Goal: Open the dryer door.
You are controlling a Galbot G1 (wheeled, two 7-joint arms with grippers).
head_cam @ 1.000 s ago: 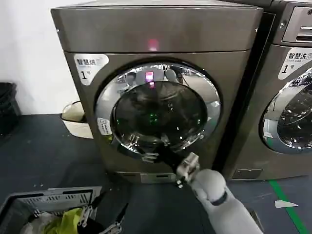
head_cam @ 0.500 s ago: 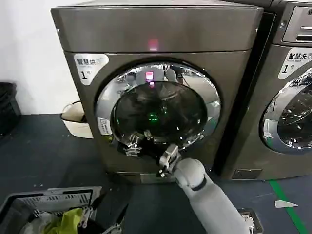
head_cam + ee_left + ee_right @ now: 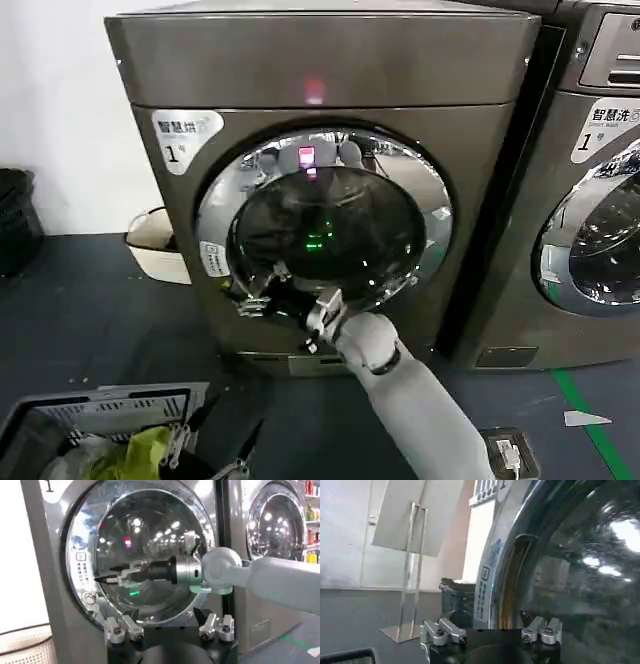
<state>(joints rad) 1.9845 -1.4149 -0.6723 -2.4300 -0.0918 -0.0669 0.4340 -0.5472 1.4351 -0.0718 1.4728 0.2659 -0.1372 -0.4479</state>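
The grey dryer faces me with its round chrome-rimmed glass door lying flat against the front. My right arm reaches across the lower part of the door. Its gripper is open at the door's lower-left rim, beside the white label. From the left wrist, that right gripper points at the rim's left side. The right wrist view looks along the door edge at a dark recess, with the right gripper open and nothing between its fingers. My left gripper hangs open, low, in front of the dryer.
A second machine stands close on the right. A grey basket with yellow-green cloth sits on the floor at the lower left. A white tub rests beside the dryer's left side. Green tape marks the dark floor.
My right arm has swung left across the lower door, carrying its gripper from below the door's middle to the lower-left rim. The door and the left gripper have not moved.
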